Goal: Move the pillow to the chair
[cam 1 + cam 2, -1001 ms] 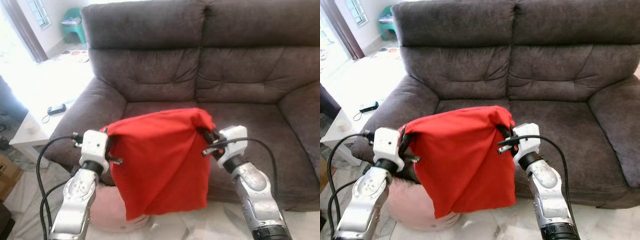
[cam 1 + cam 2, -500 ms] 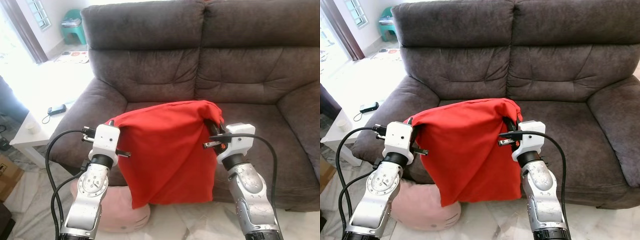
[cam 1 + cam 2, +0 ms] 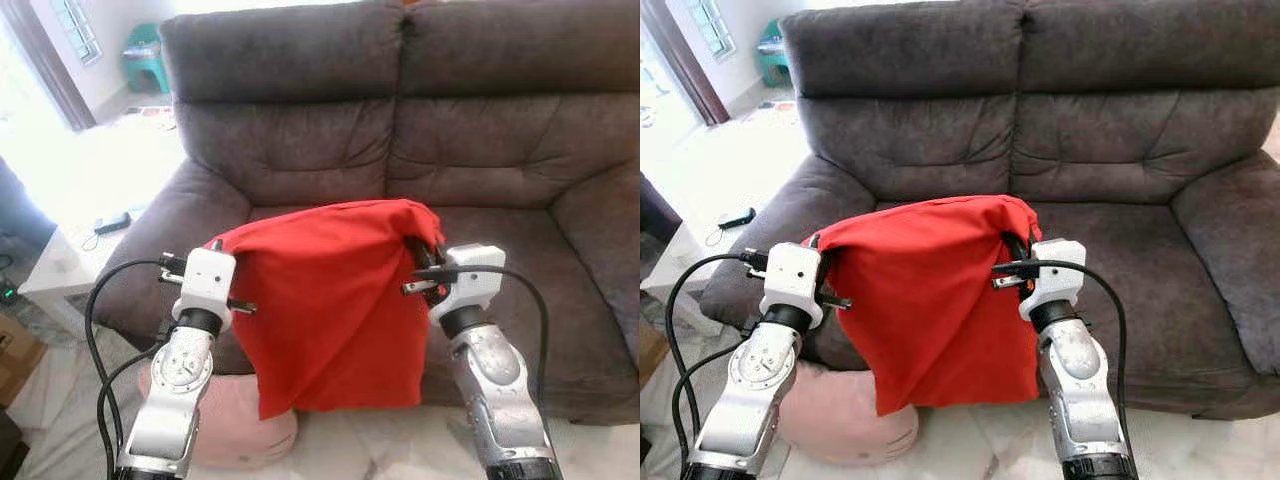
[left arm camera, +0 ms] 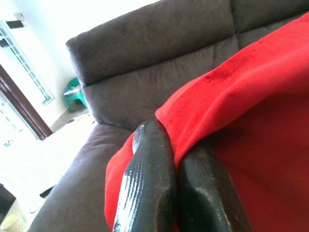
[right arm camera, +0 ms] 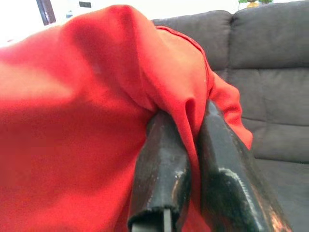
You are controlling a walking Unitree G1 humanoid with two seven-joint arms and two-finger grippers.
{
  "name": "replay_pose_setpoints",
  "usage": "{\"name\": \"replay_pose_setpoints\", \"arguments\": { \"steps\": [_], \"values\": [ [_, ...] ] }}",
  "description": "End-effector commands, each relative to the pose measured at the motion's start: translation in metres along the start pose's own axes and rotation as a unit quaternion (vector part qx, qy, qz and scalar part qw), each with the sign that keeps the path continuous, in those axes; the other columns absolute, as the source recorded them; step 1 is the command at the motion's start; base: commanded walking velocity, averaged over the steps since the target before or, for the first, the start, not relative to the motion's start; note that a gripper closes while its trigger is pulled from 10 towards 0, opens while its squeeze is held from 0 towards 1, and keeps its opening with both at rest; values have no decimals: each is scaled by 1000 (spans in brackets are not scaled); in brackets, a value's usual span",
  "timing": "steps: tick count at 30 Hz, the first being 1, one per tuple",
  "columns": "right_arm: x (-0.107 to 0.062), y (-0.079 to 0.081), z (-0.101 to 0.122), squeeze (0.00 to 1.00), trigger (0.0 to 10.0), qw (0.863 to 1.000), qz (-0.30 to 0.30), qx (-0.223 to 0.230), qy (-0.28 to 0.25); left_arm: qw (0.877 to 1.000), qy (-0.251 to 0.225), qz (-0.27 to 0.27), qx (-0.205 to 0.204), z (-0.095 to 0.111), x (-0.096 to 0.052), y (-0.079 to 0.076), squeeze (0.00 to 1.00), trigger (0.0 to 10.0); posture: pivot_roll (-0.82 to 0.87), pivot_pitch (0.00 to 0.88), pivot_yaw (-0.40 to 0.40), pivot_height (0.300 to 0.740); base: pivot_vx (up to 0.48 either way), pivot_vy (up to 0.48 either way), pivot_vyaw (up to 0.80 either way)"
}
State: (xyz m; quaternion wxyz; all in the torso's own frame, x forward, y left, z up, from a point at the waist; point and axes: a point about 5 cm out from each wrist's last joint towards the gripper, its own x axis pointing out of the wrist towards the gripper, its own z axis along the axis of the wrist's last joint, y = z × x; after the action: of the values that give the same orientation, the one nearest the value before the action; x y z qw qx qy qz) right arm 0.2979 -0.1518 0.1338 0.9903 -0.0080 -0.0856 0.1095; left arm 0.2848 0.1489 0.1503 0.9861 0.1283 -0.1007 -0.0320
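nearest the camera, both silver arms were raised in front of the body, carrying the red pillow [image 3: 335, 300] between them, clear of the floor and hanging slack like a loose cover; left gripper [image 4: 176, 159] pinched a hemmed edge at the pillow's upper left corner, its two black fingers [image 4: 147, 188] pressed nearly together with only a fold of red cloth between them; right gripper [image 5: 193, 145] did the same at the upper right corner, fingers [image 5: 161, 164] closed on a bunched ridge of fabric, cloth spilling over both sides; below the hanging pillow, a pink cushion [image 3: 225, 430] lay on the pale floor beside the left arm, untouched; just behind the pillow stood the dark grey sofa [image 3: 480, 130], its seat bare, the pillow's lower edge hanging before the seat front; farther off to the left, a white side table [image 3: 60, 270] with a small dark object on it, and a green stool [image 3: 145, 65] in the bright room beyond; judgement: pickup looked done and the grip secure on both corners; if the sofa is the chair meant, carrying forward over the seat, lowering and releasing remained; pillow not yet resting on any seat.
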Motion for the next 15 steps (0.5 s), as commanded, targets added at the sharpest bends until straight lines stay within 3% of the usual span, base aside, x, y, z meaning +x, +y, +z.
{"name": "replay_pose_setpoints", "arguments": {
  "steps": [1, 8, 15],
  "values": [
    [7, 0, 22, 0, 10000, 998, -5, -7, -59, 1000, -25, 15, 11, 8, 2, 8, 0, 10000, 5, 0, 58, 740, 0, -307, 0],
    [9, -1, 22, 0, 10000, 999, -9, -8, -51, 1000, -24, 11, 12, 7, 1, 8, 0, 10000, 4, 0, 56, 740, 0, -282, 0],
    [10, -1, 24, 0, 10000, 998, -3, -9, -60, 1000, -23, 10, 16, 6, 1, 8, 0, 10000, 7, 0, 51, 740, 0, -269, -686]
  ]
}}
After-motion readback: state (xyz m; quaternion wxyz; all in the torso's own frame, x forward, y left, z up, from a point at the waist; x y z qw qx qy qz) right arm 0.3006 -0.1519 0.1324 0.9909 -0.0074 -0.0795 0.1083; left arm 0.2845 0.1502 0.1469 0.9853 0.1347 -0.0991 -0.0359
